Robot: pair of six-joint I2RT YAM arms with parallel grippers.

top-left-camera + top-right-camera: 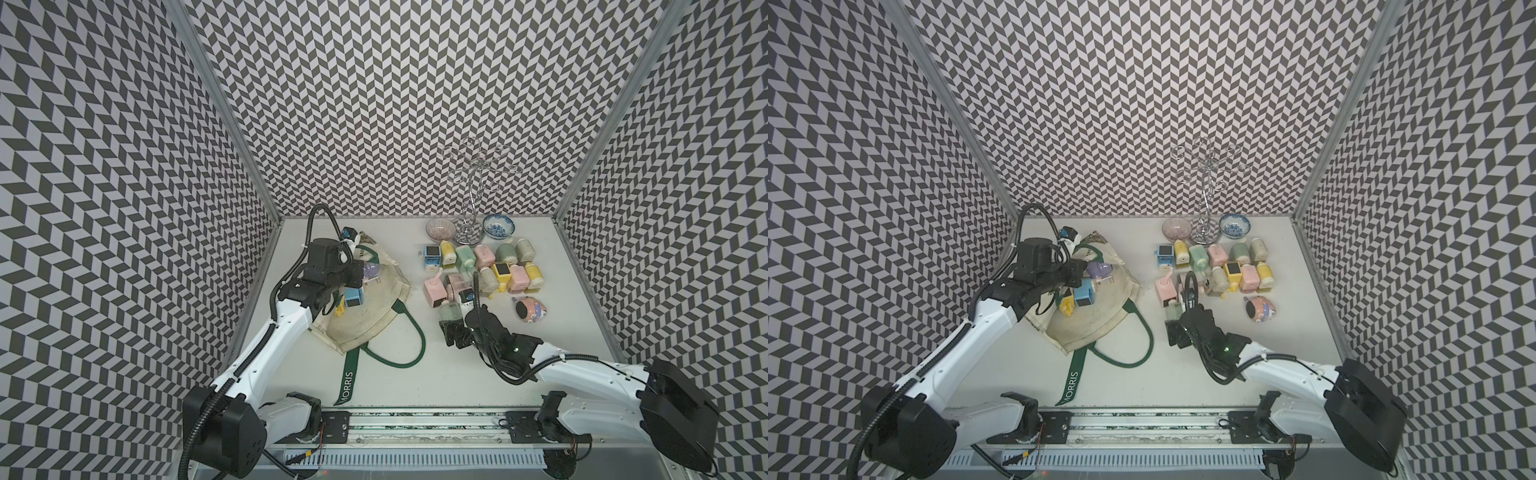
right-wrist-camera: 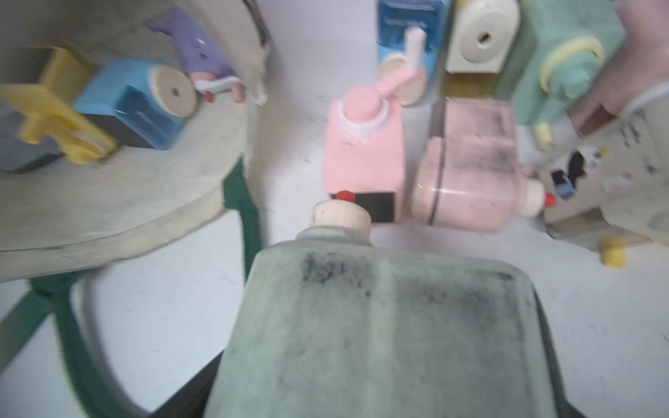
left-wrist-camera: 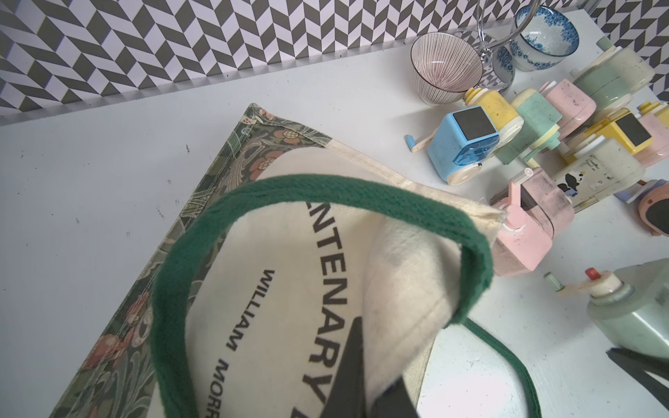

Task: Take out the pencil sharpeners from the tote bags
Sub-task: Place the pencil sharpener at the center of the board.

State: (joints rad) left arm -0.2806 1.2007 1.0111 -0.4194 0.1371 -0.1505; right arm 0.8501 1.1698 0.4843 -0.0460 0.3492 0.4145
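Note:
The cream tote bag (image 1: 374, 320) with green straps lies left of centre in both top views. My left gripper (image 3: 365, 362) is shut on a fold of its canvas rim and holds it up. In the bag's mouth lie a lilac sharpener (image 1: 371, 271), a blue one (image 1: 353, 297) and a yellow one (image 1: 340, 309). A pale green pencil sharpener (image 2: 391, 325) fills the gap of my right gripper (image 2: 380, 362), whose fingers press both its sides, low over the table beside the pile of pastel sharpeners (image 1: 482, 266).
Two small patterned bowls (image 1: 441, 229) (image 1: 498, 226) and a wire stand (image 1: 471, 199) stand at the back behind the pile. A round pink sharpener (image 1: 531, 309) lies right of my right gripper. One green strap loop (image 1: 409, 345) trails on the table between the arms.

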